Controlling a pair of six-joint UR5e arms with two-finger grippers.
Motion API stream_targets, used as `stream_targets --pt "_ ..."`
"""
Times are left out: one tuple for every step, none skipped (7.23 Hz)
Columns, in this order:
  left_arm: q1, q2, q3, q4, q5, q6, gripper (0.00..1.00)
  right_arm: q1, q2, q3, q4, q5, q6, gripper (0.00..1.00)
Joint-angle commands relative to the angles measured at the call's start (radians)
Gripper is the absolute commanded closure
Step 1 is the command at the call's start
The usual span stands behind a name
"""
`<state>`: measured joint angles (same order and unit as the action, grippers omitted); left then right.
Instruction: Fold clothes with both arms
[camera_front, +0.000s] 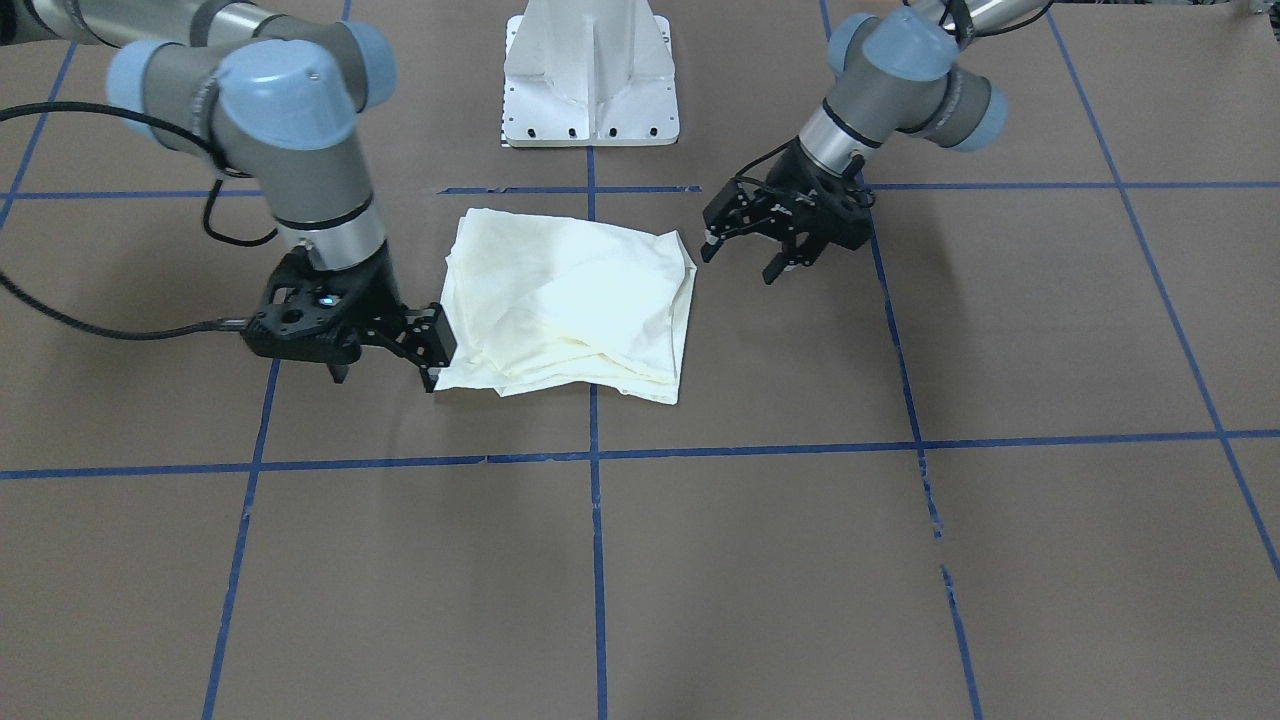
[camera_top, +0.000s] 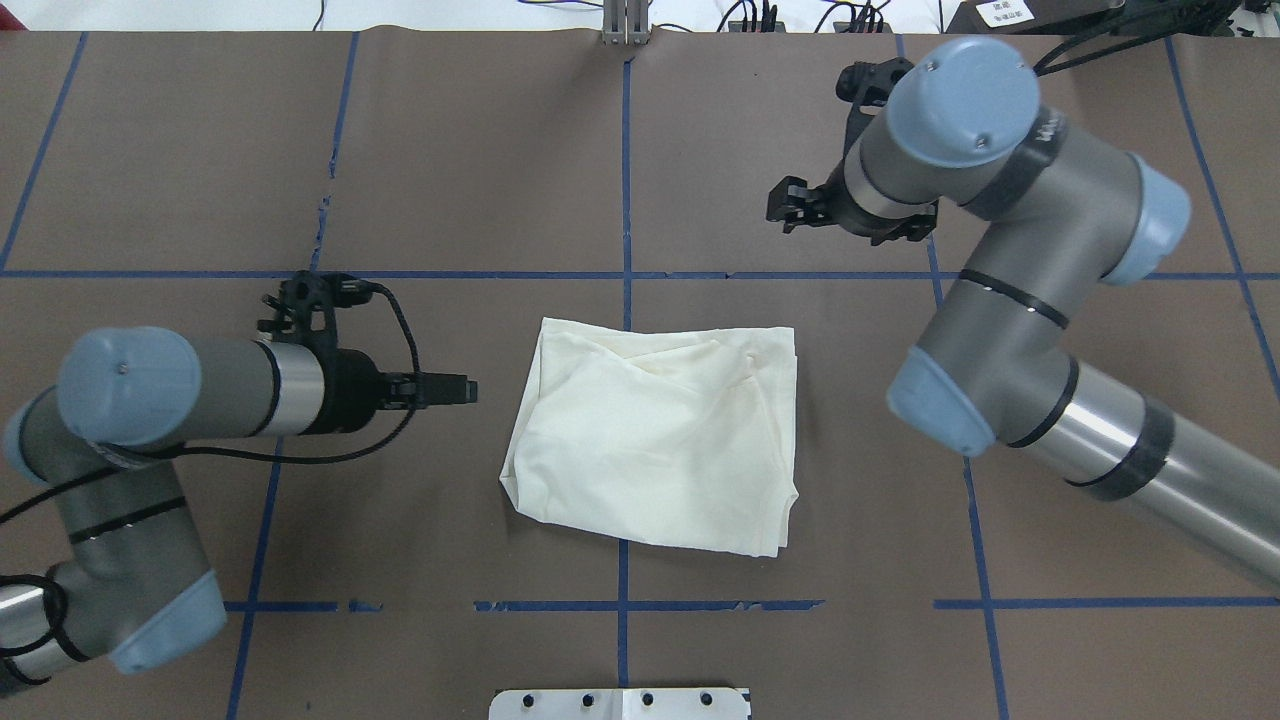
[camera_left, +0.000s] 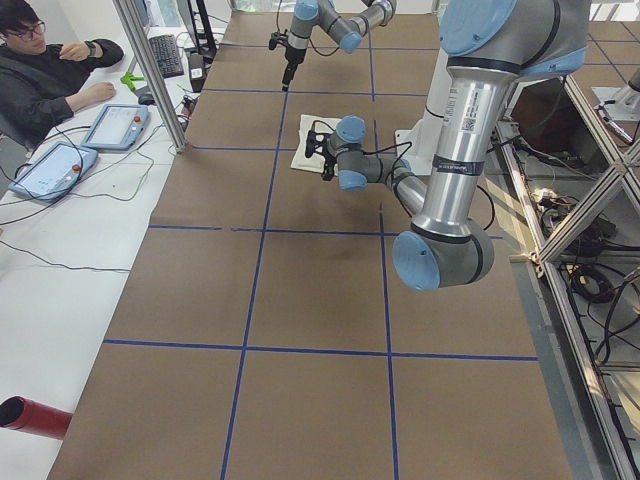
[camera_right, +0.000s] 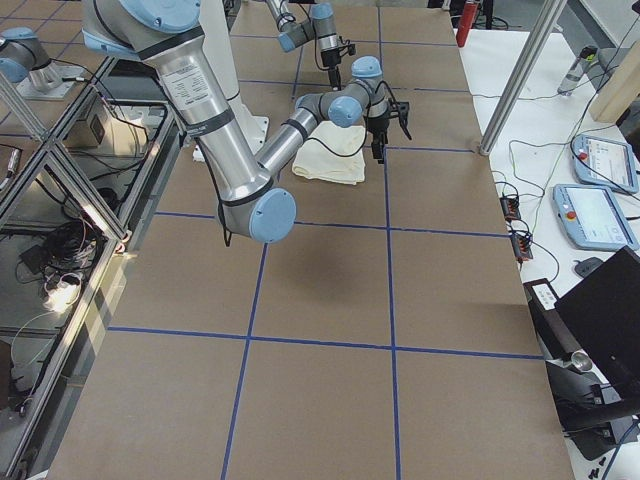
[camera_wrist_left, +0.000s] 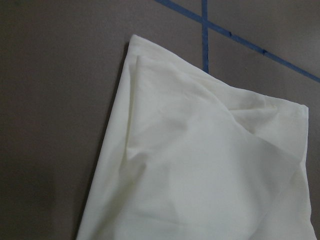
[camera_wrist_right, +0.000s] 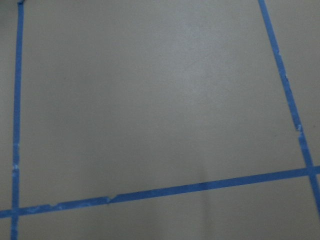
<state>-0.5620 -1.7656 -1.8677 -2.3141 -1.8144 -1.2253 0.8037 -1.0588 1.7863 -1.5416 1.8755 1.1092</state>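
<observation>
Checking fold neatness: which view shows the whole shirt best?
Overhead exterior: the whole shirt lies in view, every edge unobstructed. Front-facing has the right gripper in front of one corner; the left wrist view crops it; the side views show it small; the right wrist shows only table.

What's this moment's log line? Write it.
shirt folded on table | left arm beside shirt, jaws open | right arm raised, jaws open

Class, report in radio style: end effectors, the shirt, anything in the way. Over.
Left black end effector open, right black end effector open, neither touching cloth. Cream folded shirt lying on brown table, print hidden. No obstruction seen.
</observation>
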Motion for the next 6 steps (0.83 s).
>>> stream_targets --pt "-0.205 0.147 -0.094 0.12 -0.122 0.394 0.0 0.2 -0.171 0.038 -0.002 0.187 -0.388 0.0" --pt "-0.31 0.209 -0.094 0.122 -0.178 0.553 0.0 0.301 -0.253 0.036 -0.002 0.25 -0.577 0.0" --pt "-0.413 0.277 -0.091 0.122 -0.212 0.736 0.0 0.427 -0.35 0.036 -0.002 0.331 -0.797 0.0" --pt "-0.523 0.341 -0.085 0.124 -0.238 0.917 0.0 0.554 -0.448 0.033 -0.003 0.381 -1.0 0.0" --pt "-0.636 0.378 -0.068 0.152 -0.281 1.08 0.0 0.656 -0.505 0.01 -0.029 0.416 -1.151 0.0" --pt "-0.762 0.377 -0.065 0.279 -0.342 1.222 0.0 0.716 -0.532 -0.001 -0.125 0.436 -1.252 0.0"
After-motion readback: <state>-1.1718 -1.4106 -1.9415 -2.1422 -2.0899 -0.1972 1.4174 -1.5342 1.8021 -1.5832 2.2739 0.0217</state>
